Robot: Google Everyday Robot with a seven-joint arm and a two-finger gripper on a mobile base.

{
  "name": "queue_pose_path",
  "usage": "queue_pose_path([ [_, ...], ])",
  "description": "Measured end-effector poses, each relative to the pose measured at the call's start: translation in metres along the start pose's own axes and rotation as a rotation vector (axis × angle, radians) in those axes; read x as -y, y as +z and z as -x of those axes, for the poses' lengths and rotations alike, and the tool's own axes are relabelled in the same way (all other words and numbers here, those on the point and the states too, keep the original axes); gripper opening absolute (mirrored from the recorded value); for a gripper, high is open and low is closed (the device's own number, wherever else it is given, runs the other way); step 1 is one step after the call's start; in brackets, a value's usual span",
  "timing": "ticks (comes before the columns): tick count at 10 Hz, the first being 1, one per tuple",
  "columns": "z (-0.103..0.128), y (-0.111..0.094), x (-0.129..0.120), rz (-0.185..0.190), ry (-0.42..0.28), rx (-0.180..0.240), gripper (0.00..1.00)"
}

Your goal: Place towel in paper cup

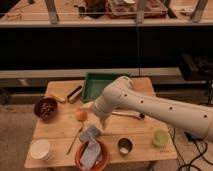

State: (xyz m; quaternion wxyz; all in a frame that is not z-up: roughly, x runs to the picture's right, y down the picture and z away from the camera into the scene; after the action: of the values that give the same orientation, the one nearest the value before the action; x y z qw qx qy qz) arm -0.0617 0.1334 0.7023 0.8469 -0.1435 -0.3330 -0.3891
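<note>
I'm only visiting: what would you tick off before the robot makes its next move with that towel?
1. Towel found: ok. The towel lies in the orange bowl.
2. Gripper placed: ok. The gripper hangs right above the towel.
3. Hold on towel: not yet.
4. Paper cup ready: ok. The cup stands upright, mouth up, left of the bowl.
5. Way to the cup: probably ok. Only a flat stick lies between bowl and cup.
</note>
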Motion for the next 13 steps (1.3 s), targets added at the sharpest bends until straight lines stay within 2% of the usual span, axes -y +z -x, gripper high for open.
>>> queue_pose_path([
  [8,0.001,-0.001,-0.001,0.005,-0.005,0.000,0.80],
  [10,0.012,-0.001,-0.012,0.043,-0.038,-0.011,0.80],
  [12,0.040,-0.001,-0.035,0.094,-0.065,-0.034,0.80],
  [13,0.062,0.002,-0.056,0.125,-0.079,-0.047,0.80],
])
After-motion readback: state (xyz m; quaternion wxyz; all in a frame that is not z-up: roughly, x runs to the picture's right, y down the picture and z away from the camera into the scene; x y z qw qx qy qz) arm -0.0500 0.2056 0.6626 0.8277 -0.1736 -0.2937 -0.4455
